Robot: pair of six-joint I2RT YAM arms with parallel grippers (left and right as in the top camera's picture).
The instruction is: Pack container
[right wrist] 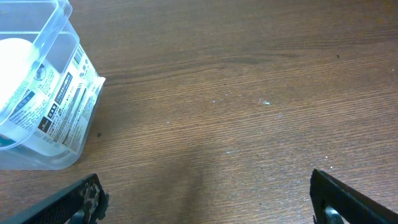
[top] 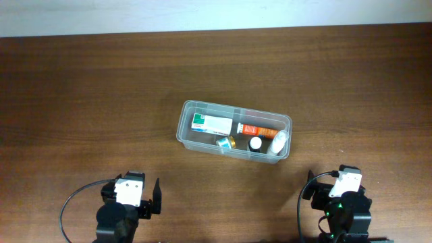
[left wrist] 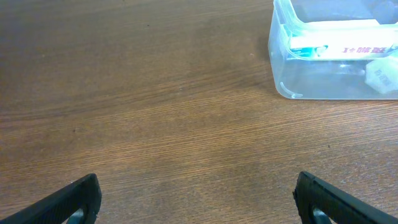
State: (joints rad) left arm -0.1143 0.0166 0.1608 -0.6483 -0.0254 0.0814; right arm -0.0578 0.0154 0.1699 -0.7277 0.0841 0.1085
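The clear plastic container [top: 185, 111] sits at the table's middle. Inside lie a white-and-green cardboard box [top: 210, 123], an orange-labelled bottle [top: 258, 129], a small blue-and-gold item [top: 225, 142], a dark bottle with a white cap [top: 255, 143] and a white bottle [top: 279, 142]. My left gripper [top: 152, 196] is open and empty at the front left, well short of the container [left wrist: 283, 81]. My right gripper [top: 317, 192] is open and empty at the front right, beside the container's end [right wrist: 56, 158]. The white bottle [right wrist: 25, 93] shows through the wall.
Bare brown wooden table [top: 81, 101] lies all around the container. A pale wall strip [top: 216, 13] runs along the far edge. Black cables loop by the left arm base [top: 67, 206].
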